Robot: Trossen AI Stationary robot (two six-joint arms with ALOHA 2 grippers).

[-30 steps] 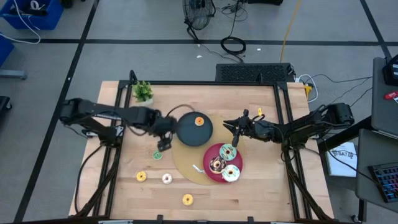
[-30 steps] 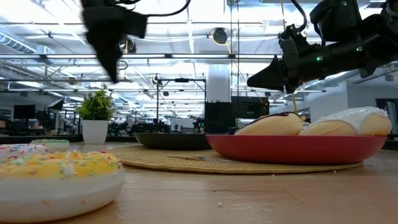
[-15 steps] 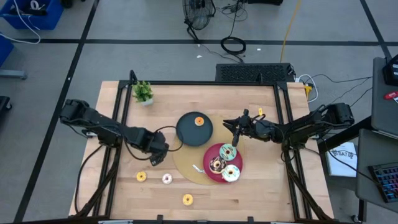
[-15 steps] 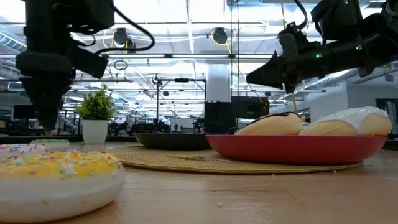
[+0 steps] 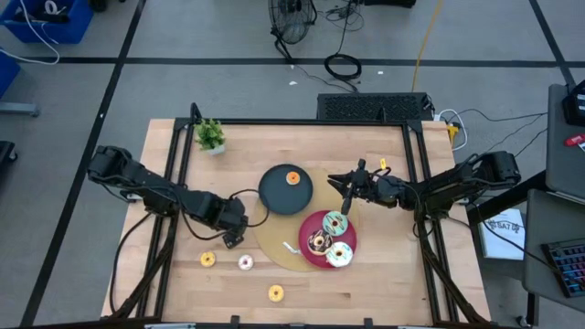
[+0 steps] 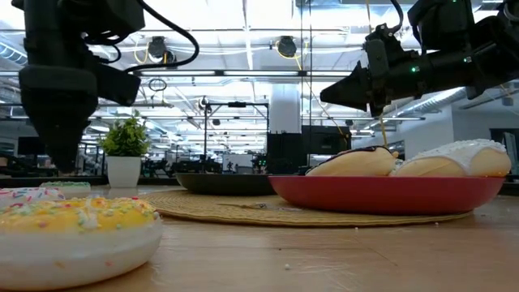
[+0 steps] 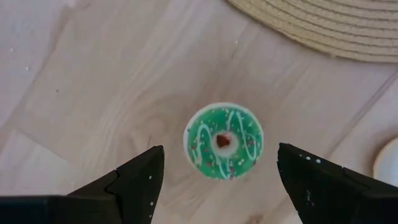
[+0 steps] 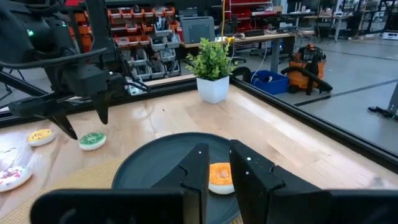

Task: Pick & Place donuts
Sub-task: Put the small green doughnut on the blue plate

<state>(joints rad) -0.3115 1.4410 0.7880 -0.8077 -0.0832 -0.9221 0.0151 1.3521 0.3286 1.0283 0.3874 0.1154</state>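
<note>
A small green donut (image 7: 224,140) lies flat on the bare wood, left of the woven mat (image 5: 274,245). My left gripper (image 7: 219,151) points down just above it and is open, with one finger on each side of the donut and neither touching it. In the high view this gripper (image 5: 233,239) hides the donut. My right gripper (image 5: 347,196) hovers level and slightly open between the black plate (image 5: 274,196) and the red plate (image 5: 311,224). An orange donut (image 5: 292,178) lies on the black plate. The red plate holds a mint-green donut (image 5: 335,222), a chocolate donut (image 5: 318,241) and a white-yellow donut (image 5: 339,254).
Three small donuts lie on the wood nearer the front edge: an orange-yellow donut (image 5: 207,260), a pale pink donut (image 5: 245,262) and a yellow donut (image 5: 275,293). A potted plant (image 5: 210,135) stands at the far left corner. Black frame rails run along the table's left and right sides.
My left gripper has left the black plate's left side, gone toward the near edge and come down over the green donut. Its wrist rolled on the way, and the fingers stayed open. The right arm has kept still.
</note>
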